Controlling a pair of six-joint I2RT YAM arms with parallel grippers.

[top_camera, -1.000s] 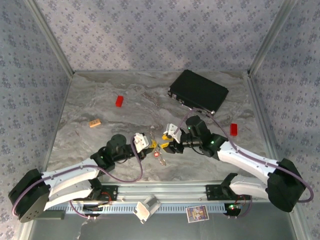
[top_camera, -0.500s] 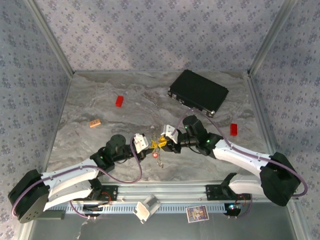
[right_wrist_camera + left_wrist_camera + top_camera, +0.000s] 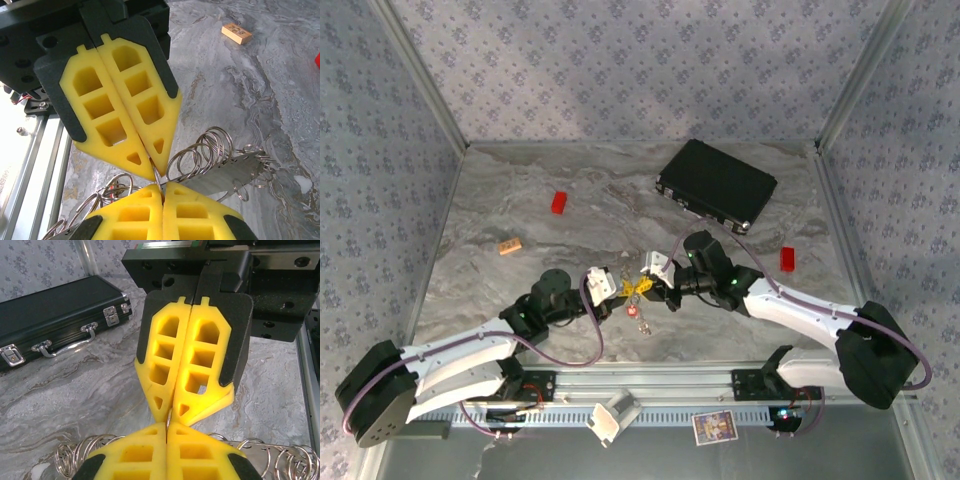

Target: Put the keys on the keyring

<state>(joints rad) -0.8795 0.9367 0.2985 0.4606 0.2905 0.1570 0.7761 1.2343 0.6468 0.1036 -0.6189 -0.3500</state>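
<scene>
- While meeting tip to tip over the middle of the table (image 3: pixel 520 260), clamped on one thin wire of the keyring (image 3: pixel 210 150): left gripper (image 3: pixel 626 291) and right gripper (image 3: pixel 644 288), each with jaws pressed together on it.
- Silvery loops of the keyring fanned out to both sides of that pinch, right beside it.
- Just on the near side of the pinch, the keys (image 3: pixel 641 322), a red head visible; hanging or lying, cannot tell.

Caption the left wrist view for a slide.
Left gripper and right gripper meet tip-to-tip, both shut on silvery wire rings.
</scene>
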